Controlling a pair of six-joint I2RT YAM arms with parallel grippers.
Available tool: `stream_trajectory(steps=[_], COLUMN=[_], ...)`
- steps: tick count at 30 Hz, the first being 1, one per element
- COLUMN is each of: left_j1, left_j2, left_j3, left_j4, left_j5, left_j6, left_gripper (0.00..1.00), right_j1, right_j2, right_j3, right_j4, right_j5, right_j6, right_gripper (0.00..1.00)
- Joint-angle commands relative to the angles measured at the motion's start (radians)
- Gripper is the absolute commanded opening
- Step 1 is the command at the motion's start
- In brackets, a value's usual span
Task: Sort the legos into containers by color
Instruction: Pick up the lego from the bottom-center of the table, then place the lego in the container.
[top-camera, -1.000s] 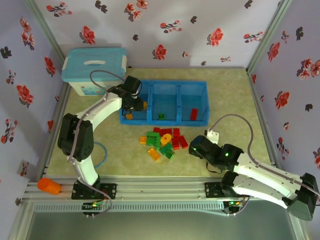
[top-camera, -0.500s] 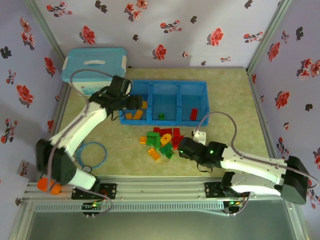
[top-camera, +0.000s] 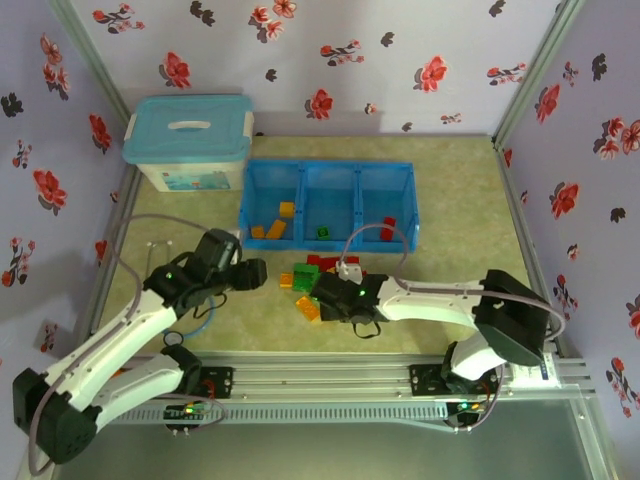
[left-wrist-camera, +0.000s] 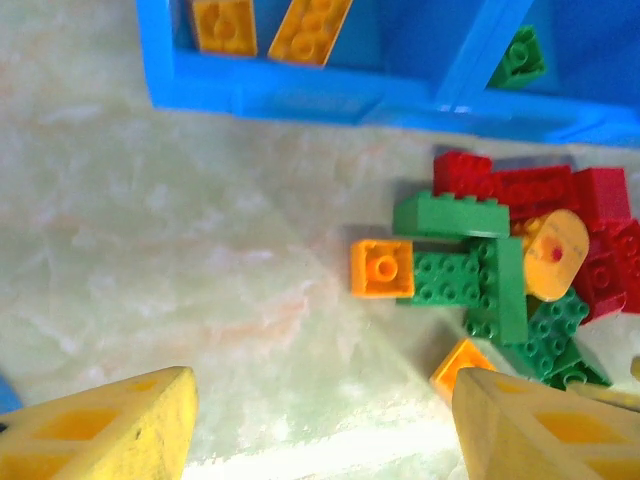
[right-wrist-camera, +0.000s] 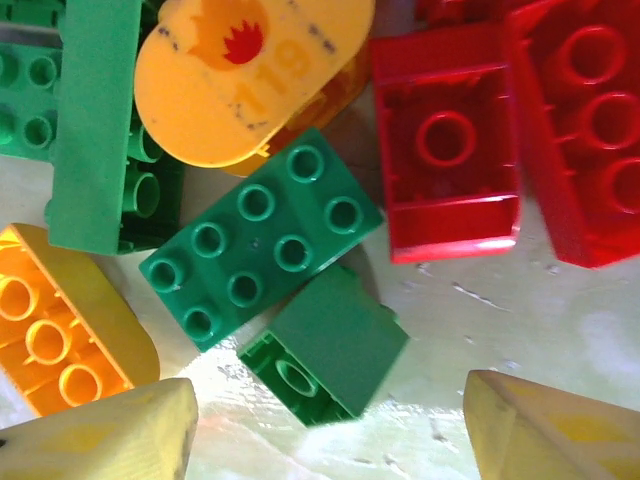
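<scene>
Your left gripper (top-camera: 255, 272), fingers apart and empty, has backed off the shallow bright-blue plastic tray (top-camera: 330, 165); right gripper (right-wrist-camera: 330, 430), also apart, now hangs over a small green plastic brick (right-wrist-camera: 325, 345) just near of the tray, likely your next pick.

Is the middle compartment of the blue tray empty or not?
Not empty. One small green brick lies in the middle compartment, close to its near wall; the rest of its floor is bare.

The legos (right-wrist-camera: 262, 250) are glossy, smooth plastic; the containers (left-wrist-camera: 300, 100) are shiny blue plastic; the table (left-wrist-camera: 150, 250) looks matt and faintly marbled.
</scene>
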Motion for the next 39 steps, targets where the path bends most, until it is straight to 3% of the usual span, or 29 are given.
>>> stream_trajectory(steps=[1, 10, 14, 17, 23, 26, 31, 34, 39], left_j1=[-0.017, -0.023, -0.028, -0.031, -0.044, -0.070, -0.147, -0.199, -0.301], left_j2=[-0.075, -0.173, -0.173, -0.172, -0.161, -0.162, -0.160, -0.162, -0.158], left_j3=[-0.049, -0.106, -0.106, -0.100, -0.100, -0.105, -0.121, -0.139, -0.177], left_j4=[-0.045, -0.097, -0.094, -0.093, -0.089, -0.082, -0.062, -0.060, -0.020], left_j5=[-0.039, -0.049, -0.047, -0.050, -0.061, -0.074, -0.105, -0.124, -0.144], left_j6=[-0.070, -0.102, -0.105, -0.103, -0.101, -0.114, -0.154, -0.196, -0.264], left_gripper=[0.68, 0.67, 0.66, 0.66, 0.65, 0.65, 0.65, 0.65, 0.65], right_j1=[0.005, 0.005, 0.008, 0.026, 0.045, -0.016, -0.193, -0.250, -0.310], right_j2=[0.053, 0.142, 0.151, 0.113, -0.027, -0.030, 0.112, 0.248, 0.377], right_j3=[0.022, 0.050, 0.060, 0.077, 0.208, 0.311, 0.538, 0.704, 0.838], right_j4=[0.025, -0.010, -0.012, -0.058, -0.197, -0.248, -0.273, -0.342, -0.365], right_j5=[-0.019, 0.057, 0.047, 0.064, 0.162, 0.180, 0.101, 0.060, 0.052], right_j6=[-0.014, 0.031, 0.032, 0.036, -0.030, -0.119, -0.287, -0.359, -0.397], right_gripper=[0.68, 0.52, 0.35, 0.28, 0.29, 0.29, 0.30, 0.32, 0.32])
